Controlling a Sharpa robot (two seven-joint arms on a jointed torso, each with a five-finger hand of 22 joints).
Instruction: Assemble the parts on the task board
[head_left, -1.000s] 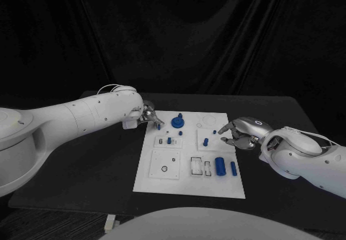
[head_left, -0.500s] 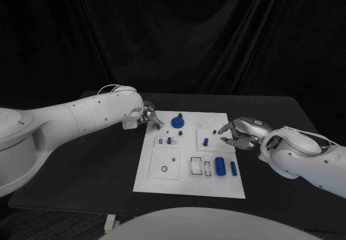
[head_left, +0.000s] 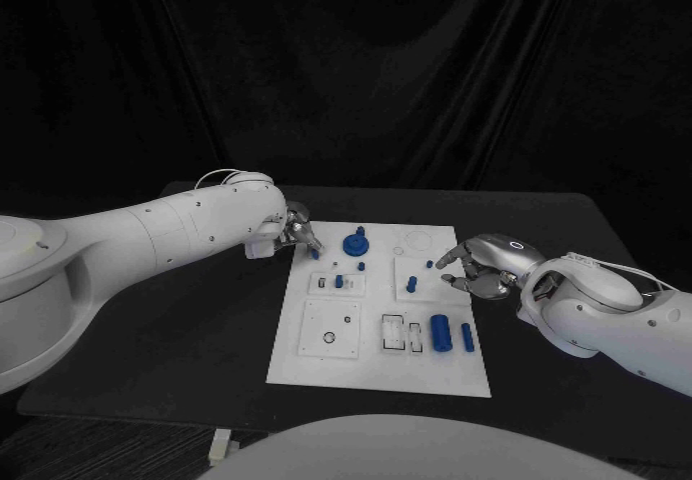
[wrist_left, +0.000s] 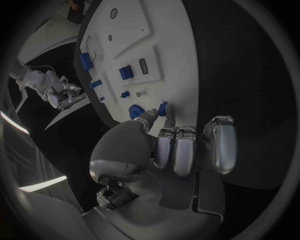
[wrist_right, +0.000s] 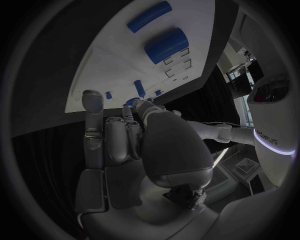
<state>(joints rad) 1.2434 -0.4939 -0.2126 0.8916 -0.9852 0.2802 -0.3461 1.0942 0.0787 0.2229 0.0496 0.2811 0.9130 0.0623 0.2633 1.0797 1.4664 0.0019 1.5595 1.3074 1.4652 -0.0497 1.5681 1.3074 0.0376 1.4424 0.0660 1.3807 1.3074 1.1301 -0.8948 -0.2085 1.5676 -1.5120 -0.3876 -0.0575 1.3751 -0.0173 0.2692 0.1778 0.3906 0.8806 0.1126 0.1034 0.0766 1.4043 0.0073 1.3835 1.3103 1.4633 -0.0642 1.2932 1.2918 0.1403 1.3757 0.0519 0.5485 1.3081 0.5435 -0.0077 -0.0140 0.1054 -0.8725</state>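
Looking like a robotics lab or test studio. Black table (head_left: 173, 330) sitting in the middle of the frame, black curtain (head_left: 375, 90) hanging in folds across the whole upper half. White task board (head_left: 378, 370) lying at the table's centre, carrying small blue parts (head_left: 440, 331) in moulded recesses. Two white robot arms reaching in from the left and right edges, silver left hand (head_left: 299, 232) and right hand (head_left: 476, 266) hovering at the board's edges.

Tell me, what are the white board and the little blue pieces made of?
The task board looks like matte white plastic: smooth, even, with neatly moulded recesses. The blue parts, like the fat cylinder, look like solid-coloured plastic with a dull sheen. I can't be sure from pictures alone.
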